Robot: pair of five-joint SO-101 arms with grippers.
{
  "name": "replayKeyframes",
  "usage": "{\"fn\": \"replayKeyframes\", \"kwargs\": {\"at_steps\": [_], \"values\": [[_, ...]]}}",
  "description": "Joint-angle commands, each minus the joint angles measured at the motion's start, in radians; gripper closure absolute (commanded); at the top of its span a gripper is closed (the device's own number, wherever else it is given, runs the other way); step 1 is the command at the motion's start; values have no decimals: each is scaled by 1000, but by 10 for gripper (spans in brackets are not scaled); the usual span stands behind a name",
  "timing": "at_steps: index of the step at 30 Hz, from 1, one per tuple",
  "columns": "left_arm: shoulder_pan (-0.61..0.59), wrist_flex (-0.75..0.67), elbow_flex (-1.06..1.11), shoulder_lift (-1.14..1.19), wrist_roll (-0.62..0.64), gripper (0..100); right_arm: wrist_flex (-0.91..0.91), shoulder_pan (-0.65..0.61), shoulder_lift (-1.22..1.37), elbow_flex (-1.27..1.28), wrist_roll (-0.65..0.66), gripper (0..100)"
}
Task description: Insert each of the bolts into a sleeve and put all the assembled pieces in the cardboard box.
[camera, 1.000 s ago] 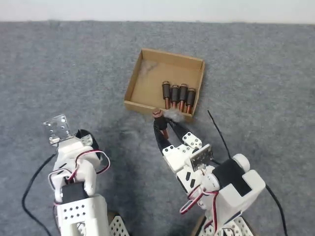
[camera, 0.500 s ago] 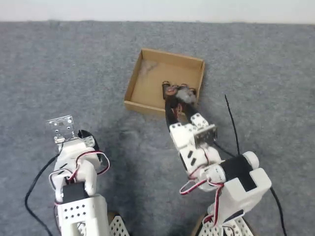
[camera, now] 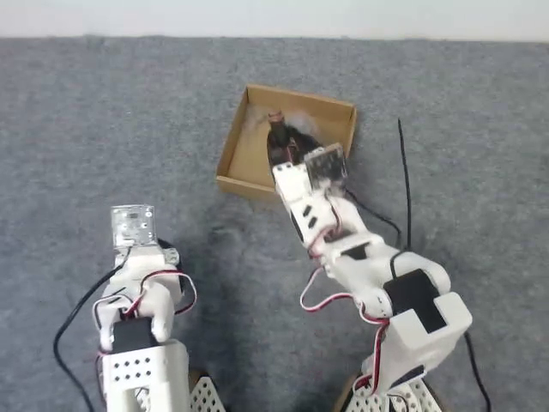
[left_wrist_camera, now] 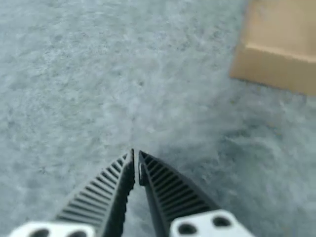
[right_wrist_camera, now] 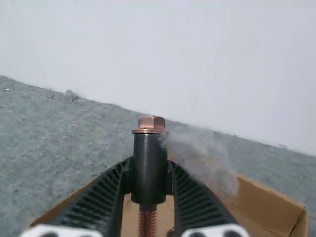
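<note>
My right gripper (right_wrist_camera: 148, 182) is shut on an assembled piece (right_wrist_camera: 148, 165): a copper bolt standing upright through a black sleeve. In the high view this piece (camera: 277, 129) hangs over the inside of the cardboard box (camera: 236, 146), with the right gripper (camera: 283, 142) and its arm covering the box's right half. My left gripper (left_wrist_camera: 136, 160) is shut with nothing in it, low over the grey carpet. Seen from above, the left arm (camera: 137, 257) sits at the lower left, well away from the box. A corner of the box (left_wrist_camera: 276, 49) shows in the left wrist view.
Grey carpet (camera: 111, 120) spreads around the box on all sides. A white wall (right_wrist_camera: 197, 49) rises behind the carpet's far edge. A thin black cable (camera: 405, 180) runs along the carpet right of the box.
The right arm has carried the bolt-and-sleeve piece from in front of the box's near wall to over its inside. The left arm has shifted slightly to the right.
</note>
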Motion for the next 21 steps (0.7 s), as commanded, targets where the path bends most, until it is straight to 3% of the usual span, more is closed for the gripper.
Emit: {"fn": "replayKeyframes", "kwargs": {"at_steps": [1,11,21], "values": [[9,3,-12,-20,-21,989,214,15,-16,-190,-94,991],[9,0,-12,-20,-25,989,845,12,2,-522,-178,991],[9,0,-12,-20,-25,989,1049,12,183,-718,-180,989]]}}
